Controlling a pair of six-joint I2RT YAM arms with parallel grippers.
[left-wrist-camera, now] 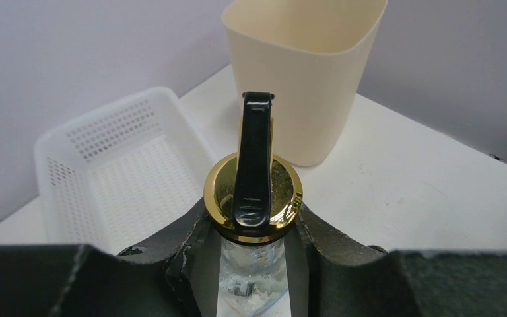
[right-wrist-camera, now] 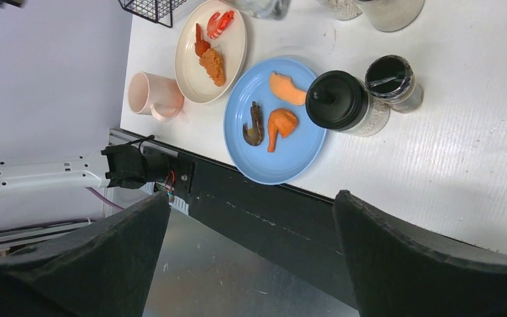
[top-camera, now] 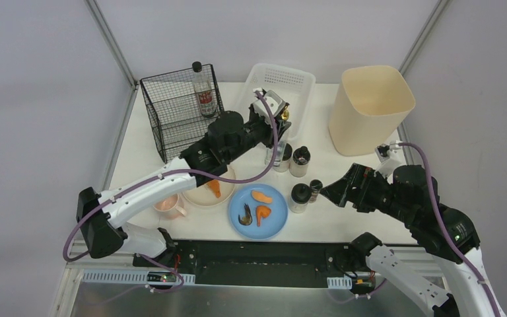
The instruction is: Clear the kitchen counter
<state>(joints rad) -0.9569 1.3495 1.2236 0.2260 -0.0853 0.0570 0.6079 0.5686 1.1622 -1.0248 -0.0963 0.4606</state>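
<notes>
My left gripper (top-camera: 278, 119) is shut on a clear glass bottle with a gold cap and black spout (left-wrist-camera: 253, 195). It holds the bottle above the kitchen counter (top-camera: 370, 178), beside the white perforated basket (top-camera: 284, 86); the fingers (left-wrist-camera: 185, 244) clamp the glass just under the cap. My right gripper (top-camera: 330, 191) hangs open and empty at the counter's near right, in the right wrist view (right-wrist-camera: 251, 205) over the front edge. On the counter sit a blue plate (top-camera: 274, 224) with food pieces, a cream plate (top-camera: 198, 195), a pink mug (top-camera: 169, 206) and several jars (top-camera: 300, 161).
A black wire basket (top-camera: 181, 112) holding a bottle (top-camera: 203, 92) stands at the back left. A tall cream bin (top-camera: 370, 105) stands at the back right, right of the white basket (left-wrist-camera: 119, 172). A black-lidded jar (right-wrist-camera: 343, 102) and a smaller jar (right-wrist-camera: 393, 82) stand by the blue plate (right-wrist-camera: 284, 165).
</notes>
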